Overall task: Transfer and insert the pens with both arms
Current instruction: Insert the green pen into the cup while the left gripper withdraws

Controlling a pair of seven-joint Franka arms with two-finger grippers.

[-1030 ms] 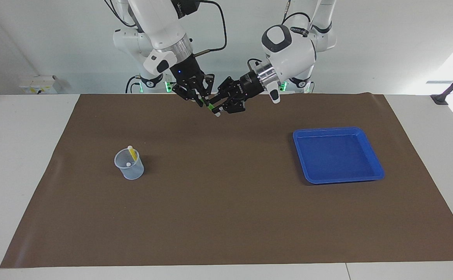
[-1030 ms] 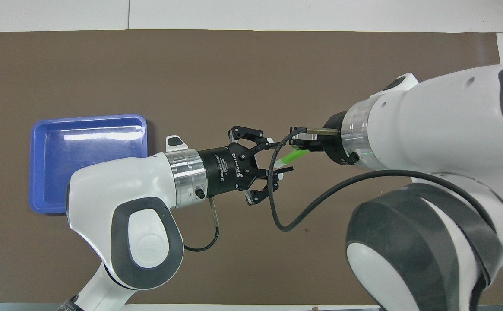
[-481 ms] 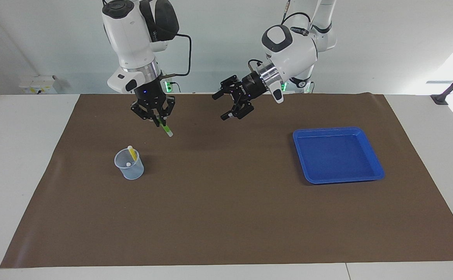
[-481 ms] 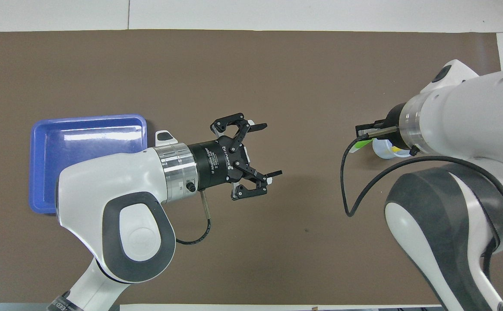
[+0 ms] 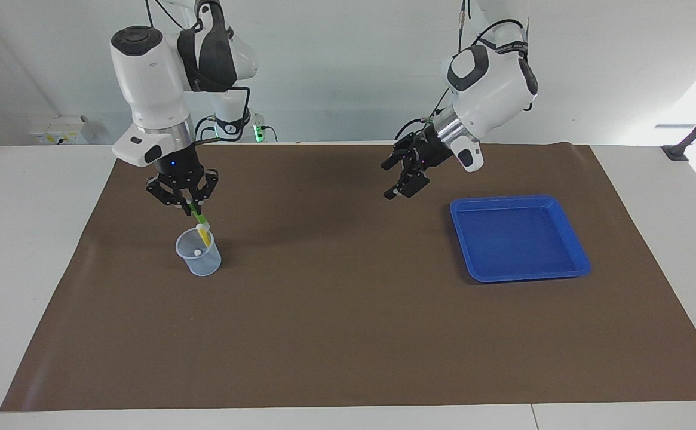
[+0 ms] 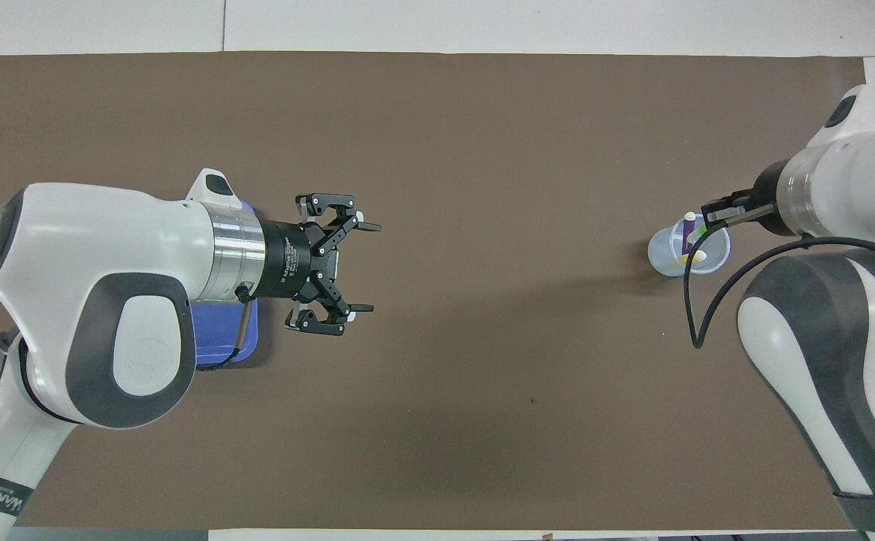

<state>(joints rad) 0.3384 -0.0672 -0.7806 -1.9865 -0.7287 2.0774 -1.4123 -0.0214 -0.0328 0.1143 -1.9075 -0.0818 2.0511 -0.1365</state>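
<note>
Green plastic showed below the right pincer [image 5: 184,200], which was clenched on the upper end of the green pen [image 5: 198,216] and held it tip-down over the clear cup [image 5: 198,254]. The pen's pale tip stood at the cup's rim. That cup sat on the brown mat [image 5: 348,334] toward the right arm's end of the counter [image 5: 25,239], and it already held the yellow pen [image 5: 205,237] and the purple pen [image 6: 687,233], both leaning inside. The left pincer [image 5: 404,173] hung released and empty over the mat, just beside the blue tray [image 5: 575,251] at the left arm's end. A pen like this probably weighs very little, is stiff and has a smooth barrel, so it could swivel in a loose pinch. A hold across the barrel near the top, as here, should leave the lower length free to enter the cup.
</note>
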